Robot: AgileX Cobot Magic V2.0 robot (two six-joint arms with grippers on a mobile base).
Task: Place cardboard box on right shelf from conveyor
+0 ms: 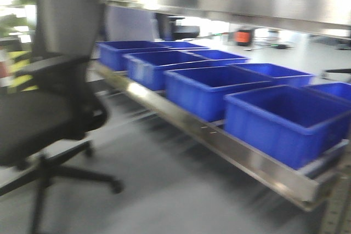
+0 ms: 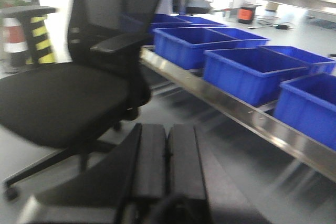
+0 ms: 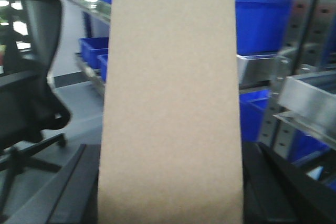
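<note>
The tan cardboard box (image 3: 170, 77) fills the middle of the right wrist view, upright. My right gripper (image 3: 170, 187) is shut on it, with dark fingers (image 3: 73, 187) pressed against both of its sides. Just right of the box stands the right shelf (image 3: 310, 100), shiny steel on perforated uprights (image 3: 275, 108). My left gripper (image 2: 168, 128) is shut, its pads together with nothing between them, above grey floor. The conveyor is out of view. All views are blurred by motion.
A black office chair (image 1: 49, 97) stands at the left, also close in the left wrist view (image 2: 79, 93). A long steel shelf lip (image 1: 219, 135) carries several blue bins (image 1: 279, 119). Another steel shelf (image 1: 247, 6) runs above. Grey floor (image 1: 164, 190) lies between chair and shelf.
</note>
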